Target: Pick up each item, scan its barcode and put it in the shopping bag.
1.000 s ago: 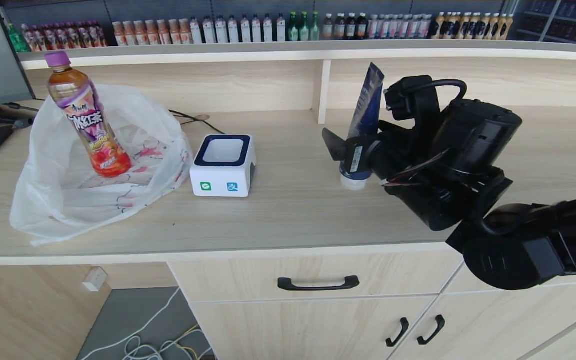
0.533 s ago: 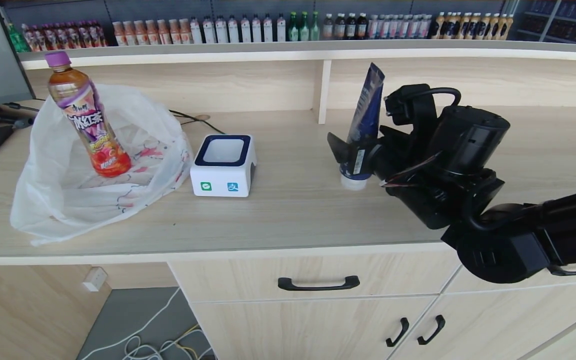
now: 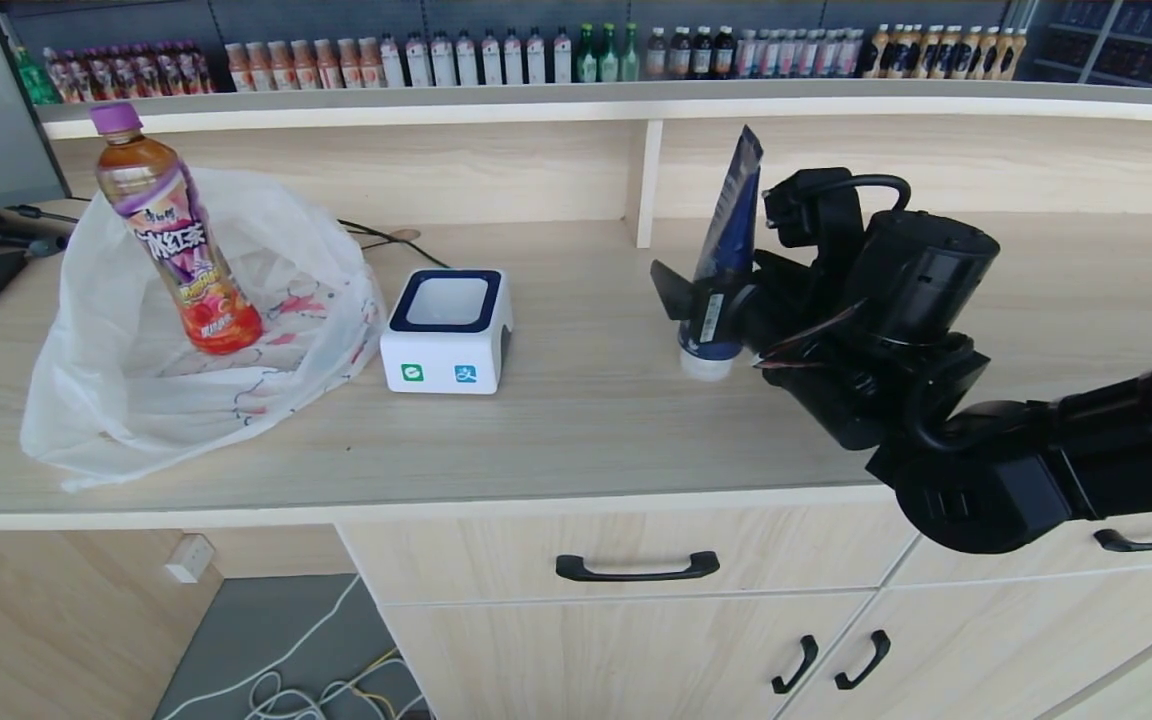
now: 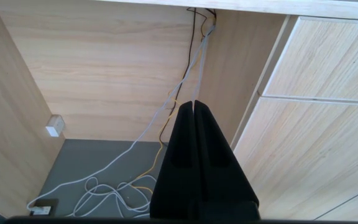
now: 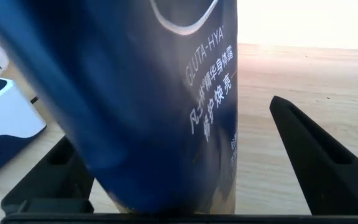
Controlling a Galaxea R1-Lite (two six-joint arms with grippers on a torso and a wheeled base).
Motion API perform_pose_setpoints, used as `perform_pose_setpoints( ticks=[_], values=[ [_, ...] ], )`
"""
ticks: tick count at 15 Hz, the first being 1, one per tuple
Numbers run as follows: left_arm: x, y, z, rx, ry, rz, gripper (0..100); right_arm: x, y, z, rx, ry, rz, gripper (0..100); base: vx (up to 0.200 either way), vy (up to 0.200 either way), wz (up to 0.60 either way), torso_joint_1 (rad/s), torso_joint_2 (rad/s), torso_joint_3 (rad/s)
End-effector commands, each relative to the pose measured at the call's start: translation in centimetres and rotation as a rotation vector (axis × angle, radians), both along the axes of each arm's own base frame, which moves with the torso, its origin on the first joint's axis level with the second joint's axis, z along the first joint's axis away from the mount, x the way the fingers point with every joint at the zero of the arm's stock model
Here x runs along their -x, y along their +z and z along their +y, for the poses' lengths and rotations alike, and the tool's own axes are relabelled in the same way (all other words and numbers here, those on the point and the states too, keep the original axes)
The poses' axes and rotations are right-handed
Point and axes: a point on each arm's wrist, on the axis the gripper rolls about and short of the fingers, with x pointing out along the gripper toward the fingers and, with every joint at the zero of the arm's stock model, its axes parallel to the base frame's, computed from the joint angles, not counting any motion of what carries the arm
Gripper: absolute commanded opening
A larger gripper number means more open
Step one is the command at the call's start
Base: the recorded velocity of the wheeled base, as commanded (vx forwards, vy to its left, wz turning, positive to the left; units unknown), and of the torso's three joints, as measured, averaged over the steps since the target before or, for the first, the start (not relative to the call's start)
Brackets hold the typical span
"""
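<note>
Where the tube stands: the blue tube (image 3: 728, 230) is upright on its white cap on the bench (image 3: 576, 430), crimped end up, to the right of the scanner and well apart from the shopping bag.
Right end effector (image 3: 708, 308): spread wide around the lower part of the tube, one finger on each side. The right wrist view shows a clear gap between the tube and one finger (image 5: 316, 162), so nothing is clamped.
Left end effector (image 4: 194, 109): fingers pressed flat together with nothing held, hanging low in front of the cabinet panels, above loose cables (image 4: 104, 186) on the floor.
Scanner (image 3: 448, 330): white box with a dark-rimmed window on top, on the bench between bag and tube.
Shopping bag (image 3: 116, 400): thin white plastic, slumped open at the left of the bench.
Bottle (image 3: 176, 240): tea drink with a purple cap, standing tilted inside the bag.
Back shelf (image 3: 576, 95): a row of drink bottles along it.
</note>
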Motion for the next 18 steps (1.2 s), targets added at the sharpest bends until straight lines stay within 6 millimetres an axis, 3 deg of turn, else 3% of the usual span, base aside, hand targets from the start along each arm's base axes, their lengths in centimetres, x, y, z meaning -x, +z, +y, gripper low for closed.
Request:
perform_pose_setpoints(
  ticks=[1,11,18],
  values=[
    [0.0,0.0,0.0,0.0,0.0,0.0,0,-0.1,-0.2,0.1,0.004,0.001,0.004,0,0.0,0.0,0.0,0.0,0.0,0.0],
    [0.0,0.0,0.0,0.0,0.0,0.0,0,0.0,0.0,0.0,0.0,0.003,-0.001,0,0.0,0.0,0.0,0.0,0.0,0.0],
    [0.0,0.0,0.0,0.0,0.0,0.0,0,2.1,3.0,-1.0,-0.044,0.016,-0.066,0,0.0,0.0,0.0,0.0,0.0,0.0]
  ],
)
